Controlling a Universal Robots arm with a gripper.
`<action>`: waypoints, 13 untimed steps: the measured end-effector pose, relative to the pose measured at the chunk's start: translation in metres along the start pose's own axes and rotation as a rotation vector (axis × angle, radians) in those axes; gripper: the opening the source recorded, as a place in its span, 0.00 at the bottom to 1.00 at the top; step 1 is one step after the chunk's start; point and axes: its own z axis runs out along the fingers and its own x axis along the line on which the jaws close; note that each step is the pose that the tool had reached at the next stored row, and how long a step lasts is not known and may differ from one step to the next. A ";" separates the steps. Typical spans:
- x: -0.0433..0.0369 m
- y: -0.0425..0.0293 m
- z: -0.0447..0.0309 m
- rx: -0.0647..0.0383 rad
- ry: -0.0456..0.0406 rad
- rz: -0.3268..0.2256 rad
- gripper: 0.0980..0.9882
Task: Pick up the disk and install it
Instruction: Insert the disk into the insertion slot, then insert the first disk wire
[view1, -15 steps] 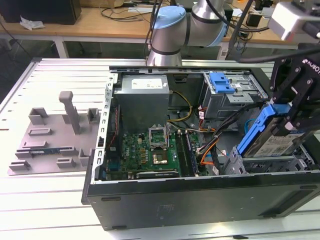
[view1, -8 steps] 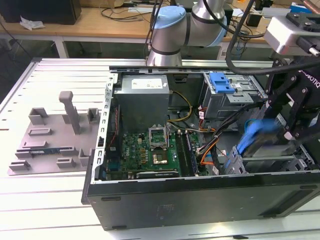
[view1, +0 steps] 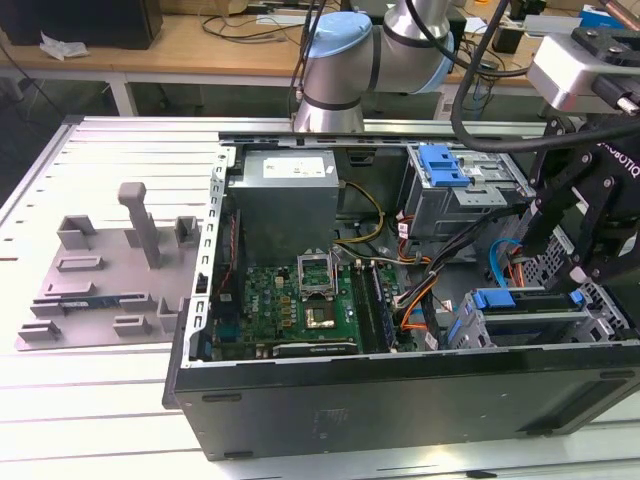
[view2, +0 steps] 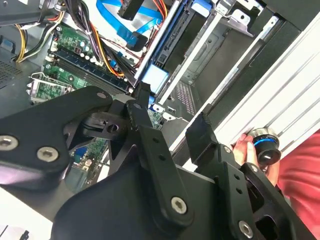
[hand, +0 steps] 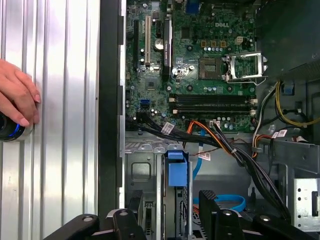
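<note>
Fingers (hand: 207, 206) stand spread with nothing between them, and we see them hanging over the drive cage (hand: 142, 172) in a front corner of the computer case (view1: 400, 400). Beyond their tips the disk (hand: 177, 172) stands on edge in that cage, the blue end of its frame turned toward them. It is near the fingers, though we cannot tell whether a tip touches it. Black and orange cables (hand: 220, 140) run past the cage to the green motherboard (hand: 200, 30), where a metal bracket sits beside the processor socket (hand: 210, 69). In the exterior view a grey power supply (view1: 285, 195) sits at the far end of the case, with a bright blue latch (view1: 445, 165) on another metal cage near it. The case lies on its side on the ribbed aluminium bench (view1: 100, 420). At the exterior view's left, a grey fixture plate (view1: 100, 290) with moulded holders lies just beside the case. A person's hand (hand: 17, 97) rests on the bench outside the case wall, touching a black knob (hand: 7, 129) with a blue ring.
</note>
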 end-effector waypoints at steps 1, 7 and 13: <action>0.0000 0.0000 0.0000 0.000 0.0000 0.000 0.52; 0.0002 0.0000 0.0000 0.000 0.0000 0.000 0.52; -0.0264 -0.0002 0.0008 0.108 0.0040 0.005 0.52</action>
